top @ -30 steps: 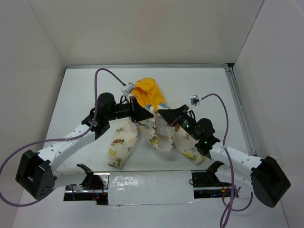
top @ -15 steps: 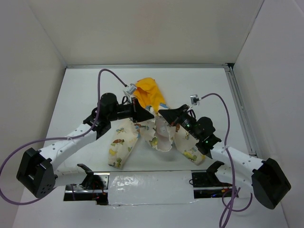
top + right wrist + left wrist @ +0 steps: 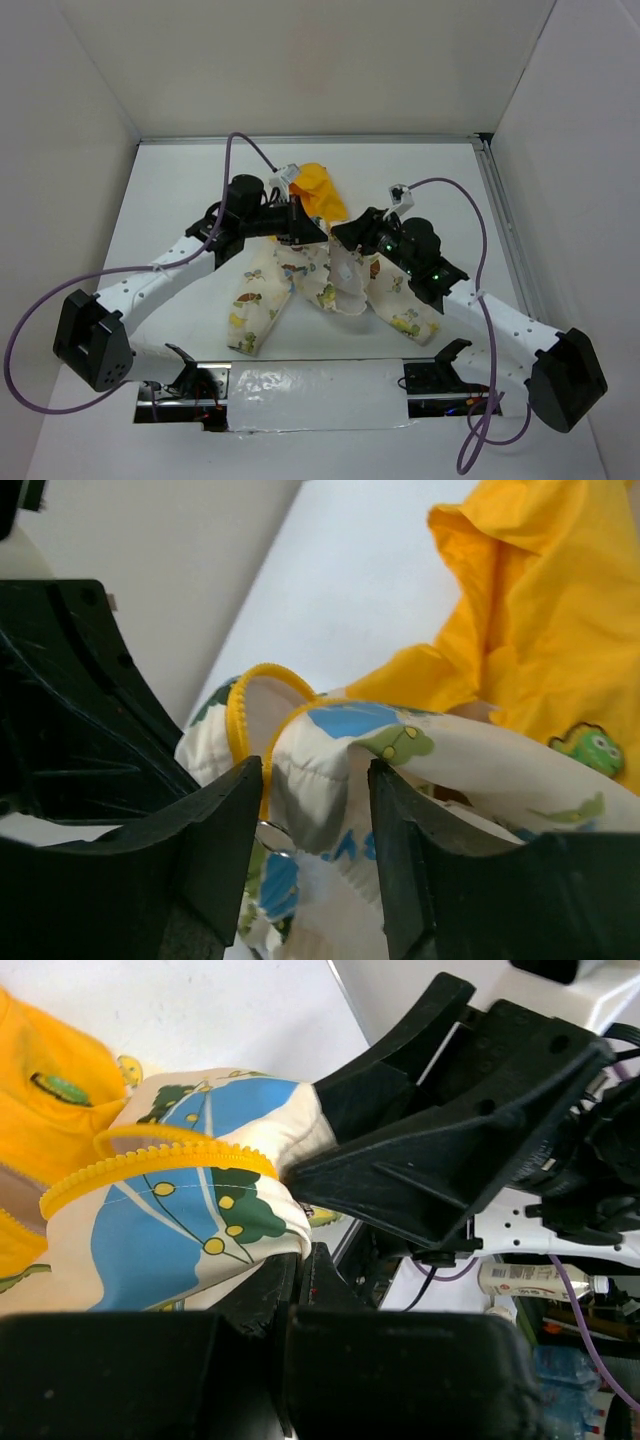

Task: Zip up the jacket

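The jacket [image 3: 300,290] lies in the middle of the white table [image 3: 170,190]. Its yellow hood [image 3: 322,190] points to the far side, and its sleeves with animal pictures point to the near edge. Both arms meet over its front. The right gripper [image 3: 310,830] has a puffy fold of the jacket between its two fingers [image 3: 215,850], next to the yellow zip teeth [image 3: 150,1160]. The left gripper [image 3: 308,233] touches the cloth just beside it. Its fingers are mostly hidden, so it is not clear if they hold the cloth.
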### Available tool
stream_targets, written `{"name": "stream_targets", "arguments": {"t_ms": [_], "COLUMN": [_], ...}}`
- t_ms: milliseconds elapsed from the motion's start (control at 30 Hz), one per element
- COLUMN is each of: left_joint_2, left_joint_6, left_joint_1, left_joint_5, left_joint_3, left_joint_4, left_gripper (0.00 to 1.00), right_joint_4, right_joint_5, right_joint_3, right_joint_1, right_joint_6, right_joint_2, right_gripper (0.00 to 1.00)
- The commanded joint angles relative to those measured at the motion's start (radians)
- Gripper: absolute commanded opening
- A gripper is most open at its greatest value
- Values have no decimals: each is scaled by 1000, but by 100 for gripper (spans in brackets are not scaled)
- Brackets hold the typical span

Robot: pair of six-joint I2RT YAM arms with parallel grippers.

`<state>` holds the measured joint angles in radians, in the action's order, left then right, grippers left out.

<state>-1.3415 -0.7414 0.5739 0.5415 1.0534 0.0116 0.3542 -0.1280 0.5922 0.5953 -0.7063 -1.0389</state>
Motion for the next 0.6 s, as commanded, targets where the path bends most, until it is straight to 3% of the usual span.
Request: {"name": "stream_targets", "arguments": {"t_ms": [0,33,67,133,167,233,267,433,467,567], "left_joint_2": [-16,-18,-16,-12,-7,-4,-7,-27,-31,-33], "left_joint_6": [-16,-18,-18,-16,-16,-18,-16,-26,-29,-27], "left_joint_1": [-14,-17,-17,-19,-20,-22,-22,-25,-23,-26], "left_joint_5": [-17,-32,-32,-46,-52,-69,-74,-86,-83,-72], "left_joint_3": [42,48,53,56,57,62,74,109,115,120], "left_joint_4": [-28,-18,-18,-16,-16,20,27,82,85,94], "left_gripper": [0,0,0,0,0,0,0,0,0,0], "right_joint_4": [-136,-215,-216,-308,-340,-428,-455,-558,-570,-564], "right_joint_5": [-29,26,27,108,125,223,255,376,492,646], "right_joint_3": [60,84,84,116,127,153,162,218,225,232], "right_joint_1": [46,58,66,78,92,113,133,227,248,342], "right_joint_6": [47,63,76,97,134,178,207,358,361,448], "right_joint_2": [34,65,65,89,99,111,112,106,103,94], "right_gripper": [56,58,68,69,77,79,99,100,100,93]}}
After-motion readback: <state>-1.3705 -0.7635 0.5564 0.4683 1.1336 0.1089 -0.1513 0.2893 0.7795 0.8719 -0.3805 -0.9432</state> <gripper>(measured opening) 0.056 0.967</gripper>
